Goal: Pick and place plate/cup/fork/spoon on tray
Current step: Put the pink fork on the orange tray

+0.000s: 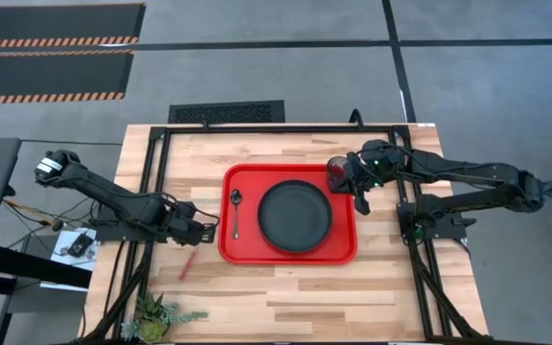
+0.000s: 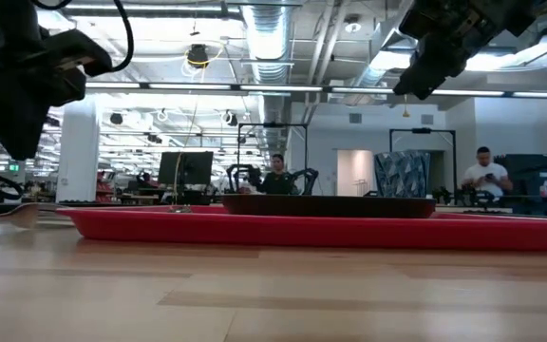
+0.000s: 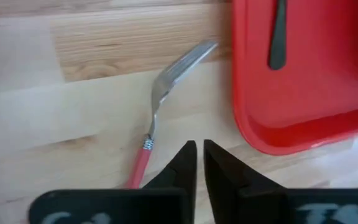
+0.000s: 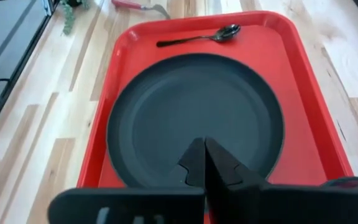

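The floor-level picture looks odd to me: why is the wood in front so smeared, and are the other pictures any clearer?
In the low view the near table is out of focus, while the tray edge and the ceiling lights read sharper. In the left wrist view the fork is soft and the bare wood looks washed out. The high view is evenly lit; the plate shows no glare.

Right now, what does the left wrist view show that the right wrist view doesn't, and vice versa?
Left wrist only: the fork up close, lying on the table beside the tray, not on it, with the left gripper just short of its handle, fingers nearly shut and empty.

Right wrist only: the plate sitting inside the tray, the spoon's bowl, and the right gripper over the plate's edge.

Both: the red tray, the spoon lying in it, the fork and the wood table.
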Controlling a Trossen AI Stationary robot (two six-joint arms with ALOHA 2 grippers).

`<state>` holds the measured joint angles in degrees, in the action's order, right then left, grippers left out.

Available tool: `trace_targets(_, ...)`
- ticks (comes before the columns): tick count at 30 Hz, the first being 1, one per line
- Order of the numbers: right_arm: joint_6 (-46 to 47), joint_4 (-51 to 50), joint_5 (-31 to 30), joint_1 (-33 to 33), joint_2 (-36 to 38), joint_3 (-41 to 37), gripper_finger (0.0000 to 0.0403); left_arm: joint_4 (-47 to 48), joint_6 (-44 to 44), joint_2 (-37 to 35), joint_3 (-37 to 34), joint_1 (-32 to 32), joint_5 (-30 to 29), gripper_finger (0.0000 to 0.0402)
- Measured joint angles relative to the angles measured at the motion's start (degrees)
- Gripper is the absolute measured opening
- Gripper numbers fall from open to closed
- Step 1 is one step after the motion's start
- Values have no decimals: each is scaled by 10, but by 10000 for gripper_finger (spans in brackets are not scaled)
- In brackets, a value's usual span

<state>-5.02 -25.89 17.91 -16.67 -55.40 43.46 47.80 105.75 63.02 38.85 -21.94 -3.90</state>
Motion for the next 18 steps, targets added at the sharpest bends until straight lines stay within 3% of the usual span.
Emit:
trace_targets(11, 0, -6, 0, 0, 0, 0, 11, -2, -13, 102, 0, -45, 6, 147)
trace_targets(15, 4, -6, 0, 0, 0, 0, 11, -24, -10, 138, 0, -69, 15, 160)
trace_targets(18, 7, -6, 0, 0, 0, 0, 11, -24, -2, 159, 0, -85, 22, 142)
